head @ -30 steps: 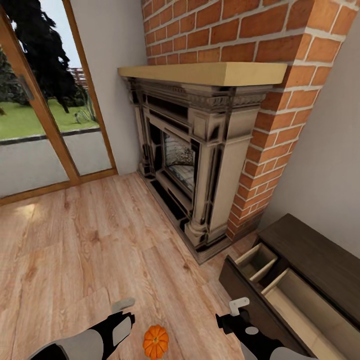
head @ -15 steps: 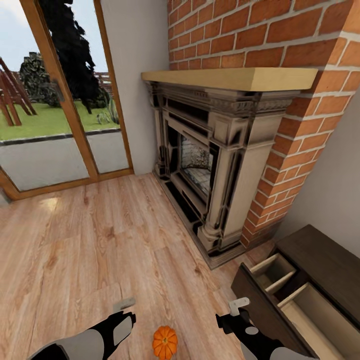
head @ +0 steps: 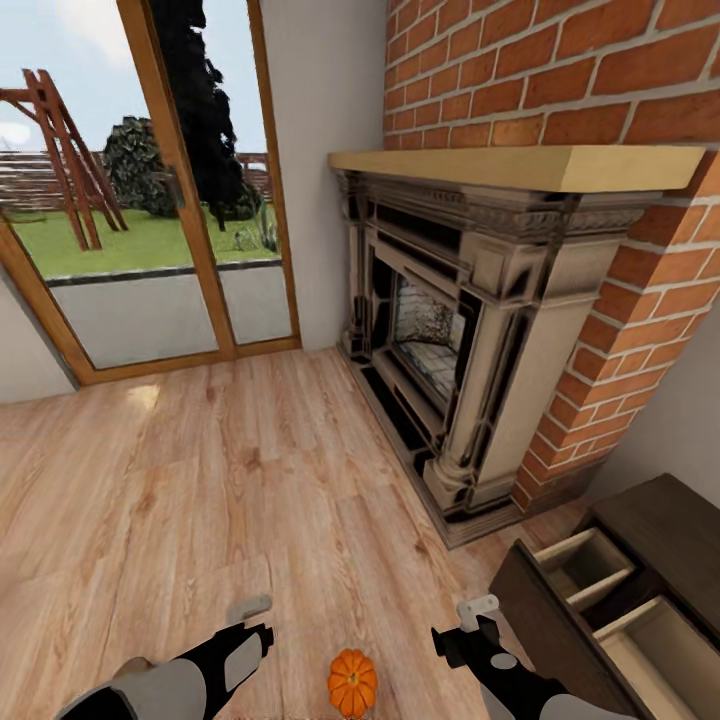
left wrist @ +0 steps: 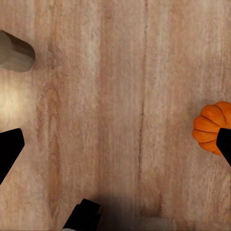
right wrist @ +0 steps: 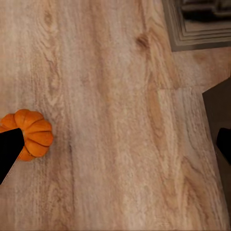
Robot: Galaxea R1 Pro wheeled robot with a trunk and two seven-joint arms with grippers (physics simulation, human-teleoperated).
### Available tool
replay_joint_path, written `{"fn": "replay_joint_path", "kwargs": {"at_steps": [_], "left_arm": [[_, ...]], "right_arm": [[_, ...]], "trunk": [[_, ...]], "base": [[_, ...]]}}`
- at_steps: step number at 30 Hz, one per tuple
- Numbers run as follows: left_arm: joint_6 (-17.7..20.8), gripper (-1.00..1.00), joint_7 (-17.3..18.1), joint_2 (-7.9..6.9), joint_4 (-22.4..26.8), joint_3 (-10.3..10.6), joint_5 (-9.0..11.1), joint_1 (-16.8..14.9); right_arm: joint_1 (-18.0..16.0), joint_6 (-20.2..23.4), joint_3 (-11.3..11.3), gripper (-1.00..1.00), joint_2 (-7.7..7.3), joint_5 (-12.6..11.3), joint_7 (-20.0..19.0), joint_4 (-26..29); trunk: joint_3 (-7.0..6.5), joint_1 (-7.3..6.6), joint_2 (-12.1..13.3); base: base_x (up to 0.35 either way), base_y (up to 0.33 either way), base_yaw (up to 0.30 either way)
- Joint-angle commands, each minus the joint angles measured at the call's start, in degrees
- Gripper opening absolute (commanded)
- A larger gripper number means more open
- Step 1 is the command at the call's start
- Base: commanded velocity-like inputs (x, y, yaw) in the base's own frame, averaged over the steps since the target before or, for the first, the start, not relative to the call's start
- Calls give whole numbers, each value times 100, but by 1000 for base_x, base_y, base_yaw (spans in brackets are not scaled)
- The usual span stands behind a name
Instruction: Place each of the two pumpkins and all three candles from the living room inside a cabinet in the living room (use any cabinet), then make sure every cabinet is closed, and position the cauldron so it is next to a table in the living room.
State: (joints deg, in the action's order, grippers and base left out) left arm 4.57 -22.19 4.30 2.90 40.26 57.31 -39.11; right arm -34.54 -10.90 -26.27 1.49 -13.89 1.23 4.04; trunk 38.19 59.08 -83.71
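Both grippers hang low over the wood floor [head: 200, 480] with nothing in them: the left gripper [head: 247, 625] and the right gripper [head: 472, 620] each show their dark fingertips far apart at the edges of their own wrist pictures, so both stand wide. One pumpkin [head: 352, 682] sits on the floor between the two arms, near the robot, stem up as far as I can tell. It looks roughly midway between them, perhaps a shade closer to the right one, and lies nearer the robot than both sets of fingertips. A pale stubby candle [left wrist: 15, 52] stands upright on the boards by the left arm. To the right, the dark cabinet [head: 660, 520] has its drawers [head: 590, 565] pulled out, pale insides showing. My guess is the right arm suits the pumpkin best, since the cabinet is on that side.
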Motion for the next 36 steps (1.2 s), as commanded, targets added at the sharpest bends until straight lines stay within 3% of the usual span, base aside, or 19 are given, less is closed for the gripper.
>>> {"fn": "replay_joint_path", "kwargs": {"at_steps": [1, 12, 28, 36], "left_arm": [[0, 100, 1, 0, 0, -1, 3, 0], [0, 100, 189, -8, -9, 0, 8, 0], [0, 100, 197, 7, 21, 0, 16, 0], [-8, 100, 185, 26, 26, -24, 25, 0]], "right_arm": [[0, 0, 0, 100, 0, 0, 0, 0], [0, 0, 0, 100, 0, 0, 0, 0], [0, 0, 0, 100, 0, 0, 9, 5], [0, 0, 0, 100, 0, 0, 9, 7]], "trunk": [[-7, 0, 0], [-79, 0, 0], [-81, 0, 0], [63, 176, -321]], "base": [[-66, 26, 219], [-10, 4, 218], [0, 0, 249], [0, 0, 287]]}}
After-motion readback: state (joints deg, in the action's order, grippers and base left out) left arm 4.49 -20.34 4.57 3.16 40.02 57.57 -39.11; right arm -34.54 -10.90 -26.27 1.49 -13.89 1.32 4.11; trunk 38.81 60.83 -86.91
